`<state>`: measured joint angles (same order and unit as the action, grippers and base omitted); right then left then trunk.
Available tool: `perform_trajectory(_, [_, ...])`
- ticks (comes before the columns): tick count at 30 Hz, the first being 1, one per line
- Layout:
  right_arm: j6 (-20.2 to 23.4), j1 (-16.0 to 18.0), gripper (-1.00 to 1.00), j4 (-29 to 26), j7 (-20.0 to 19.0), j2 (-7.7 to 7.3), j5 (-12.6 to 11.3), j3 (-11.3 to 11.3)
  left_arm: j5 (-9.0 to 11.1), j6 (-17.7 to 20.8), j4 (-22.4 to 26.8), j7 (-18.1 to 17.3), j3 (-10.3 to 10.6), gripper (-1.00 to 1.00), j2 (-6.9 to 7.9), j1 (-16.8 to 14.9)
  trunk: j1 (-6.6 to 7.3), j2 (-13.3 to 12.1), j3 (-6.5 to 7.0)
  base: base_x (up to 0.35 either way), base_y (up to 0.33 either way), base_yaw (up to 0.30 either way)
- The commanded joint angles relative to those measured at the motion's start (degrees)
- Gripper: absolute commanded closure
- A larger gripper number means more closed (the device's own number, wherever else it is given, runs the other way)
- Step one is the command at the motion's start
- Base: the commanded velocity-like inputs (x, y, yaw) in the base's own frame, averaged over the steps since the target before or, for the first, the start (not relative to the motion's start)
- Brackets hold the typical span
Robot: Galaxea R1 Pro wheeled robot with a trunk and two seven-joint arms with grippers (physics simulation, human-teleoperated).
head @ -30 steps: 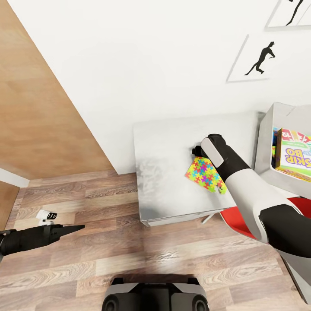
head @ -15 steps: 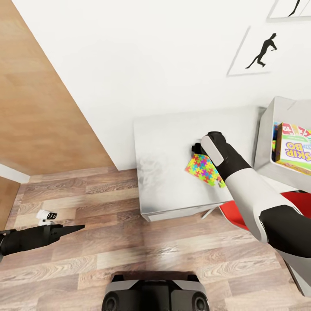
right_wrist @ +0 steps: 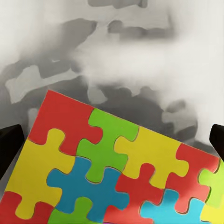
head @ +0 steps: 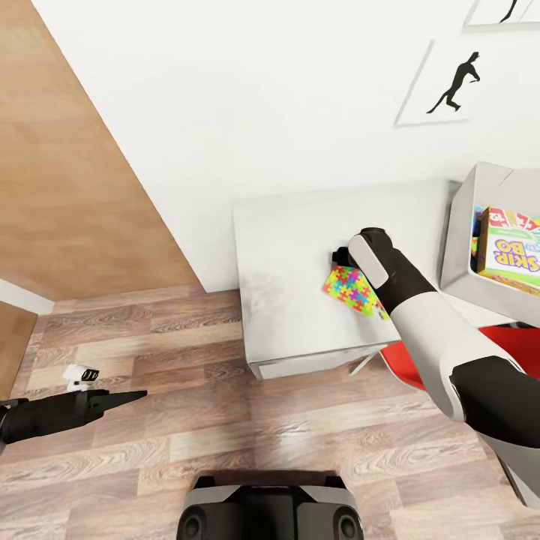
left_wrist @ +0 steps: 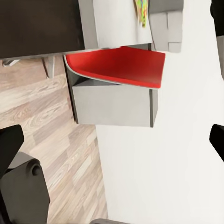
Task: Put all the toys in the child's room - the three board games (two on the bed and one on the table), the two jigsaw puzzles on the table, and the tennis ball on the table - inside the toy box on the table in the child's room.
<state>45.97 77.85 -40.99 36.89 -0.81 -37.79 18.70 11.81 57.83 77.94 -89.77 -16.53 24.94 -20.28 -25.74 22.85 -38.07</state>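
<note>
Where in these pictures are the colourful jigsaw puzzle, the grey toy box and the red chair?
jigsaw puzzle (head: 349, 290): head view, on its middle pieces, beside the arm.
toy box (head: 461, 232): head view, on its near grey side wall.
red chair (left_wrist: 120, 65): left wrist view, on the red seat surface.

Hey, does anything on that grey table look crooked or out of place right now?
Only mildly: the jigsaw puzzle lies flat but skewed to the table's edges, beside the right tool. In the toy box, the Skip-Bo box stands on edge. Nothing spilled or damaged.
</note>
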Motion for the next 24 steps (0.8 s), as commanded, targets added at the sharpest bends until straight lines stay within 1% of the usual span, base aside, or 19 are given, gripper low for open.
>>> perform_trajectory(1, [0.0,0.0,-1.0,3.3,0.4,-0.07,-1.8,0.4,0.0,0.6,0.0,-0.2,0.0,-1.0,0.02,0.0,-0.05,0.1,-0.08,-0.007,0.003,0.0])
perform_trajectory(5, [0.0,0.0,-1.0,3.3,0.4,-0.07,-1.8,0.4,0.0,0.6,0.0,-0.2,0.0,-1.0,0.07,0.0,-0.05,0.1,-0.08,-0.045,0.001,0.0])
perform_trajectory(10, [0.0,0.0,-1.0,3.3,0.5,-0.07,-1.8,0.4,0.0,0.6,0.0,-0.2,0.0,-1.0,0.1,0.0,-0.05,0.1,-0.08,-0.17,0.046,0.0])
perform_trajectory(15, [0.0,0.0,-1.0,3.3,0.5,-0.07,-1.8,0.4,0.0,0.6,0.0,-0.2,0.0,-1.0,0.11,0.0,-0.05,0.1,-0.14,-0.082,0.017,0.0])
perform_trajectory(24, [0.0,0.0,-1.0,3.3,0.5,0.02,-1.8,0.4,0.0,0.6,0.0,-0.2,0.0,-1.0,0.14,0.0,-0.05,0.1,-0.15,-0.144,0.013,0.0])
